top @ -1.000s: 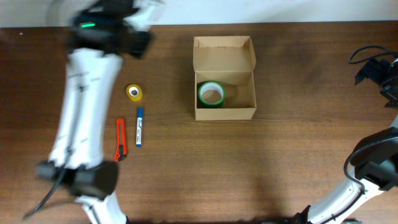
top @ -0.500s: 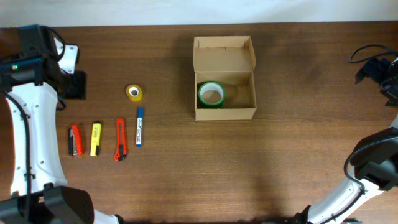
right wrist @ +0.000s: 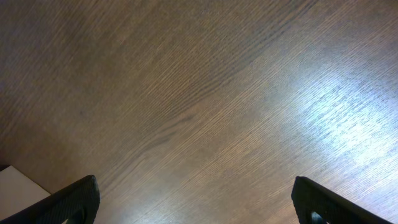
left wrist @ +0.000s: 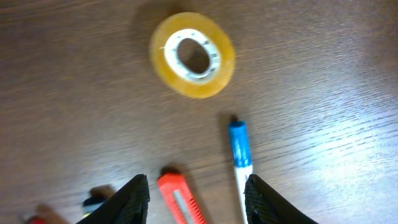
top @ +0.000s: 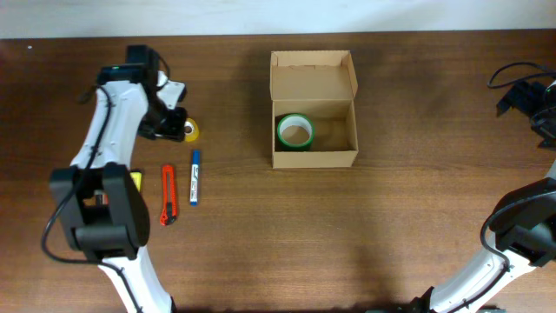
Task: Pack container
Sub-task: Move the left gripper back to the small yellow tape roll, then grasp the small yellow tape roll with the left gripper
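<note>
A small rectangular tan cardboard box [top: 313, 155] sits at the middle of the far half of the dark, wood-grained table [top: 391, 217], its hinged flap lid folded back. A green tape roll [top: 295, 131] lies flat in the box's left part, against the wall.

The left fingers [left wrist: 134, 200] are dark, blunt and spread apart, pinching nothing. They hang over a glossy translucent yellow tape roll [left wrist: 193, 55] with a white core. Nearer lie a slim blue-capped marker [left wrist: 239, 149] and an orange plastic utility knife [left wrist: 180, 199], side by side.

The right fingers [right wrist: 74, 198] are spread wide over bare, shiny wood far to the right.
</note>
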